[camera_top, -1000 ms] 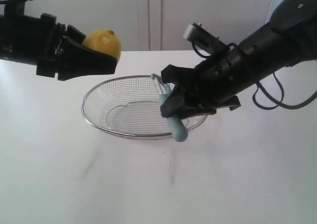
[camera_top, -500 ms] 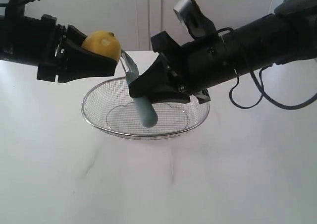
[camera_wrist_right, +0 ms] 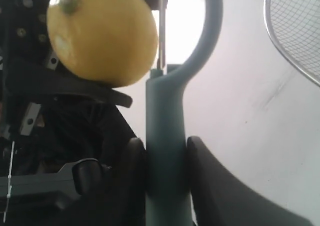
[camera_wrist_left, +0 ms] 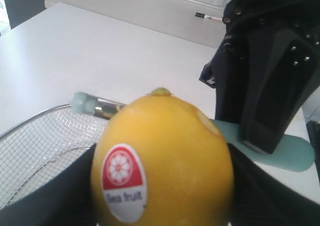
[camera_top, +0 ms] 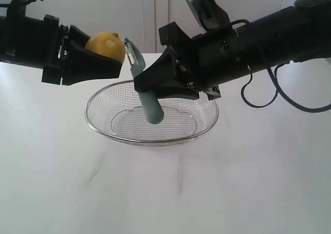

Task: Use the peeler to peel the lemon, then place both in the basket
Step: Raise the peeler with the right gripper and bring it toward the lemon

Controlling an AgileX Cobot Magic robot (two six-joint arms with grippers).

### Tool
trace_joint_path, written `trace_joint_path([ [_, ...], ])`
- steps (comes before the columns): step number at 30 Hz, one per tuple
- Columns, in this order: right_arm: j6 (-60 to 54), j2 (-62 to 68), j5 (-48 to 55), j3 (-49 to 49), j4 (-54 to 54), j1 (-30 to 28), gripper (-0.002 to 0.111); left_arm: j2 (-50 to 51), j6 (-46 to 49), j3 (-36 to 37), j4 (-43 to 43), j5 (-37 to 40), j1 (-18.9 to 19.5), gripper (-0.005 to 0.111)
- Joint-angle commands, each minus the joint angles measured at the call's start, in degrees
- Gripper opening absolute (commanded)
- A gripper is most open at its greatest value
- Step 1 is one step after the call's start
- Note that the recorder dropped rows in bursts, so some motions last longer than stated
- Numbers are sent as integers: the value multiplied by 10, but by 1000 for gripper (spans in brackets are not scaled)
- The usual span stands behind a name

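1. Far left, up in the air: the left end effector has its black fingers clamped around the lemon, one to each side. The fruit is lifted well clear of the tabletop, above and just beyond the basket's left rim.
2. The left wrist view gives a close look at the lemon. It is bright yellow with smooth skin, a small pale peeled patch near the top and a red "Sea fruit" sticker facing the camera.
3. Just right of the lemon is the peeler. It stands tilted, metal blade head up by the fruit's right side, teal handle slanting down and right over the basket.
4. In the right wrist view the peeler has its curved head right up against the lemon. Whether the blade actually touches the skin I cannot tell.
5. The right end effector reaches in from the right across the middle, pinching the peeler's handle. In the right wrist view, that end effector has its two dark pads pressed on either side of the handle.
6. Below it all, centre stage, the wire-mesh basket sits on the white tabletop with nothing in it.
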Motion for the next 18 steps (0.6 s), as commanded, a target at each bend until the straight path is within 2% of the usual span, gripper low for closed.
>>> trace_joint_path([
  [1,-6,-18,-16,2,15,-1,0,-3,0,-4,-17,9,3,0],
  [11,-6,-25,-35,2,18,-1,0,-3,0,-4,-17,9,3,0],
  [18,-6,26,13,2,23,-1,0,-3,-1,-4,-17,9,3,0],
])
